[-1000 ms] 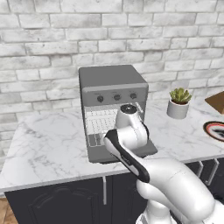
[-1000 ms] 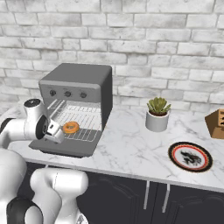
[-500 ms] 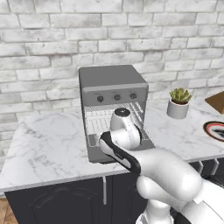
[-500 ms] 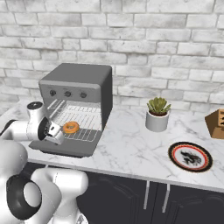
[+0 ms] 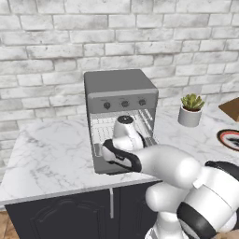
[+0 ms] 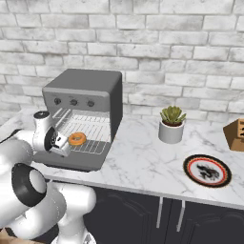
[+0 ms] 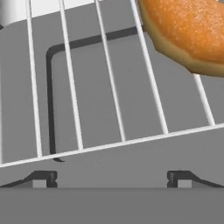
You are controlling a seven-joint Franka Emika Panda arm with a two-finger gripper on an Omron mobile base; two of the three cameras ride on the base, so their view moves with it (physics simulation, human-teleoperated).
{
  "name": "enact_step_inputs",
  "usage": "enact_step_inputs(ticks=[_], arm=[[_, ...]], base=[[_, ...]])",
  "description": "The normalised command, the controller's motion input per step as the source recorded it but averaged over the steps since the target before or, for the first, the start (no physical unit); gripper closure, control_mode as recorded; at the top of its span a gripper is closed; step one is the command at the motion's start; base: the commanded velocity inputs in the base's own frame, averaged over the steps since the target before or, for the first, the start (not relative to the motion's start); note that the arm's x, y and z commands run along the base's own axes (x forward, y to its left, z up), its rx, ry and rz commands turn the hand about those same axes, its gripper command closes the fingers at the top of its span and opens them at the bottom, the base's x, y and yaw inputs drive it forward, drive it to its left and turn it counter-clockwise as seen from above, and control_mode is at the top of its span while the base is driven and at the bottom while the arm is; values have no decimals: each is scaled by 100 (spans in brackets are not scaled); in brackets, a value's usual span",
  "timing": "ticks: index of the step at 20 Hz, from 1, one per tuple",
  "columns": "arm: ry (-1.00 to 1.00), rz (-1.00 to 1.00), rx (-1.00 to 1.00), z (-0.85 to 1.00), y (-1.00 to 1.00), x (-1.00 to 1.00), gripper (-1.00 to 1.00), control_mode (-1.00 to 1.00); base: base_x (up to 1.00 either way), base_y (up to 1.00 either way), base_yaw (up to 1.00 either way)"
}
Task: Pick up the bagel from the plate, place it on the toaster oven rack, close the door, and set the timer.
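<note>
While my gripper (image 6: pixel 61 143) hangs low over the front of the pulled-out toaster oven rack (image 7: pixel 109 109), its two dark finger tips stand wide apart at the bottom of the hand view, released and holding nothing. Just past them runs the rack's front wire, and beneath the wires lies the door (image 7: pixel 87 96), dropped flat, its darker recessed window outlined below the grid. A little further along the rack sits the bagel (image 7: pixel 188 30), orange-brown, resting on the wires and clear of my fingers; from the right base view it lies near the front middle of the rack (image 6: pixel 88 133), just beside my hand. Behind the rack rises the toaster oven (image 6: pixel 90 90), a grey box with three dark knobs across its front panel, standing on the white marble counter (image 6: pixel 143 167) against a pale brick wall. Well off to the right on the counter rests the plate (image 6: pixel 208 170), with a small potted plant (image 6: pixel 171 125) standing beyond it toward the wall.
</note>
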Motion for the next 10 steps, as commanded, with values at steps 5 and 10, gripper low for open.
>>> enact_step_inputs(ticks=[5, 10], arm=[[3, 0, 0, -15, 12, 30, -100, -100], [1, 0, 0, -7, 9, 33, -100, -100]], base=[[0, 0, 0], [0, 0, 0]])
